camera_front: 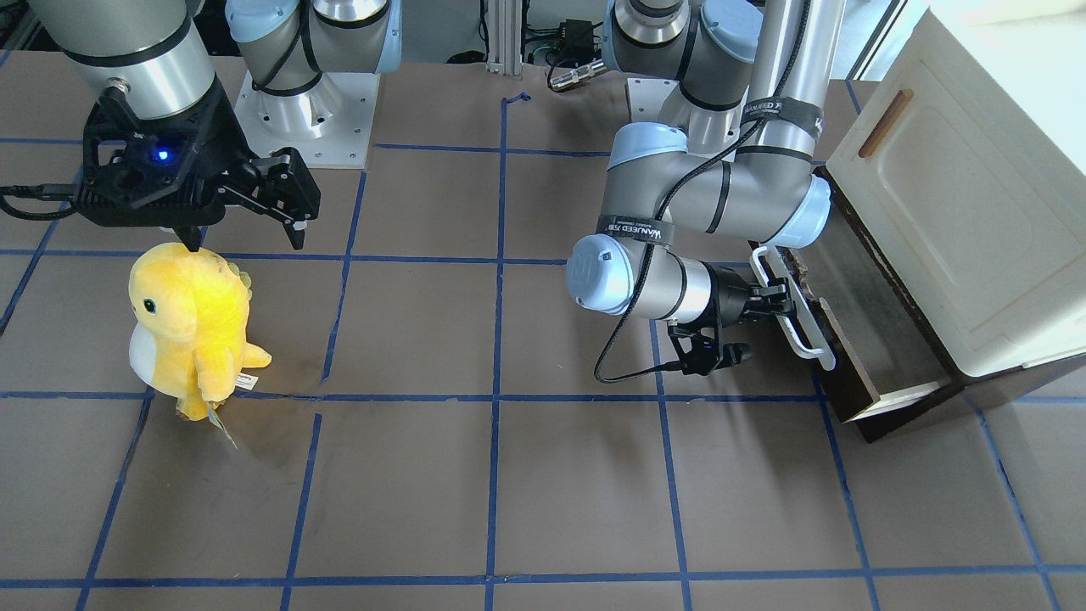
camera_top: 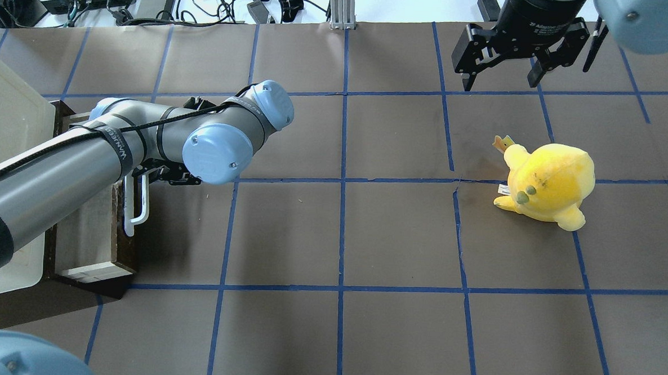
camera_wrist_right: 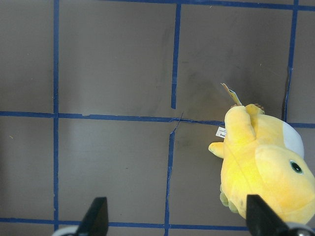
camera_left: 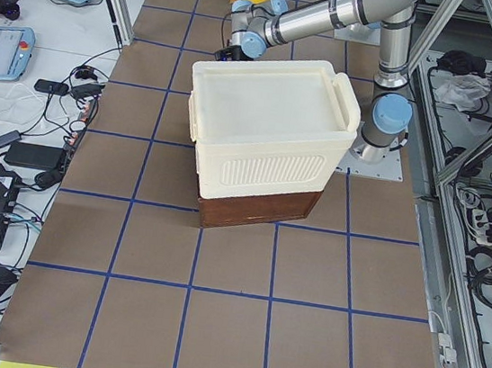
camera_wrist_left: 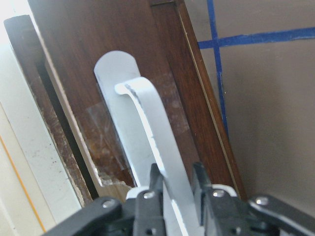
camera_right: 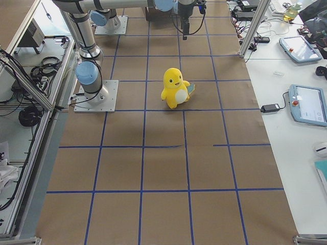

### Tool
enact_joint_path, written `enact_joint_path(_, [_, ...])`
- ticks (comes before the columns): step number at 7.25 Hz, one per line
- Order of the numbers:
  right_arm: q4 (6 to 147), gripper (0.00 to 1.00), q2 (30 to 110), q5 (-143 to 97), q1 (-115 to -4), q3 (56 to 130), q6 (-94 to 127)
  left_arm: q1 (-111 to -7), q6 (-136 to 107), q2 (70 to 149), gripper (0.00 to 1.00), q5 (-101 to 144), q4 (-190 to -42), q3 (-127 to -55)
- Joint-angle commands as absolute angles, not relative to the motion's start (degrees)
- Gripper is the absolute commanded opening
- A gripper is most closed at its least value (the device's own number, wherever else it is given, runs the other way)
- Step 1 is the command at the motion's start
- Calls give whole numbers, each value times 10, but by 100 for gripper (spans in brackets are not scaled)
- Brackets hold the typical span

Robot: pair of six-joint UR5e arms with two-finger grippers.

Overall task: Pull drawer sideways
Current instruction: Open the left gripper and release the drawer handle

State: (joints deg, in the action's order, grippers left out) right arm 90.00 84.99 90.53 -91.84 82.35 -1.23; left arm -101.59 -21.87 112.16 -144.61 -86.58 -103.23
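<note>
The drawer (camera_front: 882,339) has a dark brown wooden front, a long white bar handle (camera_front: 797,314) and a pale cream inner box. It stands pulled partly out from under the cream plastic bin. My left gripper (camera_front: 779,299) is shut on the white handle near its middle. The left wrist view shows both fingers (camera_wrist_left: 147,201) clamped on the bar (camera_wrist_left: 157,147) in front of the brown front (camera_wrist_left: 88,64). From overhead the drawer (camera_top: 92,227) and handle (camera_top: 137,201) lie at the left edge, partly under my arm. My right gripper (camera_front: 246,222) is open and empty, high above the table.
A yellow plush toy (camera_front: 191,327) stands on the brown, blue-taped table below my right gripper; it also shows in the right wrist view (camera_wrist_right: 266,172) and overhead (camera_top: 548,183). The cream plastic bin sits above the drawer.
</note>
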Motion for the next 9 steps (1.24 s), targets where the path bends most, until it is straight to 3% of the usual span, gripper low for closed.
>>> enact_joint_path(1, [900,100,850,905,-918,824,-12,-1020,-219,1121,21,-1444,-866,-1031])
enact_joint_path(2, [900,100,850,905,-918,824,-12,-1020,-219,1120,24,-1445,-865,-1032])
enact_joint_path(4, [900,100,850,905,-918,824,-12,-1020,-214,1118,90,-1452,-860,-1032])
enact_joint_path(5, [900,100,850,905,-918,824,-12,-1020,-213,1119,100,-1452,-860,-1032])
enact_joint_path(7, [900,100,850,905,-918,824,-12,-1020,-210,1113,100,-1446,-859,-1022])
enact_joint_path(9, [900,100,850,905,-918,824,-12,-1021,-186,1094,100,-1322,-859,-966])
